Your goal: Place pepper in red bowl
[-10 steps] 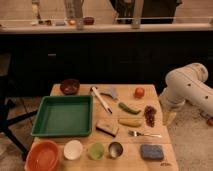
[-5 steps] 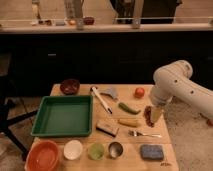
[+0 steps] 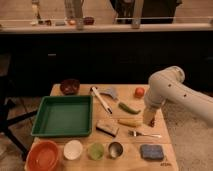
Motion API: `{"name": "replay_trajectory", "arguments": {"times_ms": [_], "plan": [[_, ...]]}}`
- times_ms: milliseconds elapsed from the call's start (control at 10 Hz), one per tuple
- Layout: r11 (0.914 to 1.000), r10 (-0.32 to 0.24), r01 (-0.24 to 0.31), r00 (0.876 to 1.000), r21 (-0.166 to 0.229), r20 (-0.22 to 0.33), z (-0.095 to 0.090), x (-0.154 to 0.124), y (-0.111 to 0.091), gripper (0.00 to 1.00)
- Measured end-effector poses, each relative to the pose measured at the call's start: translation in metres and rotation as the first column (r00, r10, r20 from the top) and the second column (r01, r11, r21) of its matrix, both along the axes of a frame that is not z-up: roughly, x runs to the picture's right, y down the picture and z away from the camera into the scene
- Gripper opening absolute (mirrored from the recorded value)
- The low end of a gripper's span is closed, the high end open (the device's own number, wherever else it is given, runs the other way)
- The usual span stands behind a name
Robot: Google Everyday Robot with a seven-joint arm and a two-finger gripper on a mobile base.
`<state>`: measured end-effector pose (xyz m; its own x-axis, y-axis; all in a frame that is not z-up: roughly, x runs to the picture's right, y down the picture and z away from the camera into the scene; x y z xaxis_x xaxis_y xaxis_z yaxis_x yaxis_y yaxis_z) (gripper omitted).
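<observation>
Pepper (image 3: 129, 108) is lying flat on the wooden table (image 3: 165, 155), right of centre, between the small red tomato-like piece (image 3: 139, 92) behind it and the yellow corn-like piece (image 3: 129, 122) in front of it, touching neither as far as can be seen. Its long axis is running diagonally, from the far left down toward the near right, so that its nearer end is aiming roughly at the arm; which end is the tapered tip is too blurred to say. The gripper (image 3: 149, 119) is hanging low over the table just right of the pepper, close to the right end of the corn piece, and it is holding nothing that can be made out; whether it is open or closed cannot be told. The red bowl (image 3: 44, 155) is sitting at the near left corner, well apart from the pepper, in front of the green tray (image 3: 64, 115), and it is looking empty. By this reading the task is only beginning: the arm is closing in on the pepper, while the grasp, the lift, the carry across the table and the release into the bowl are all waiting to be done.
</observation>
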<state>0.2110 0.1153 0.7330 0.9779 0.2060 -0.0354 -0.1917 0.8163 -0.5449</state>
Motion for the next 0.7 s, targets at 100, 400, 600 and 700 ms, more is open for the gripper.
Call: {"name": "replay_trajectory", "arguments": {"times_ms": [100, 400, 600, 700], "plan": [[0.9997, 0.024, -0.024, 1.0, 0.006, -0.006, 0.006, -0.0015, 0.0019, 0.8], [0.9994, 0.034, -0.034, 0.999, 0.009, -0.009, 0.0084, -0.002, 0.003, 0.8], [0.9994, 0.034, -0.034, 0.999, 0.009, -0.008, 0.0084, -0.0023, 0.0029, 0.8], [0.9994, 0.034, -0.034, 0.999, 0.009, -0.009, 0.0084, -0.0021, 0.003, 0.8]]}}
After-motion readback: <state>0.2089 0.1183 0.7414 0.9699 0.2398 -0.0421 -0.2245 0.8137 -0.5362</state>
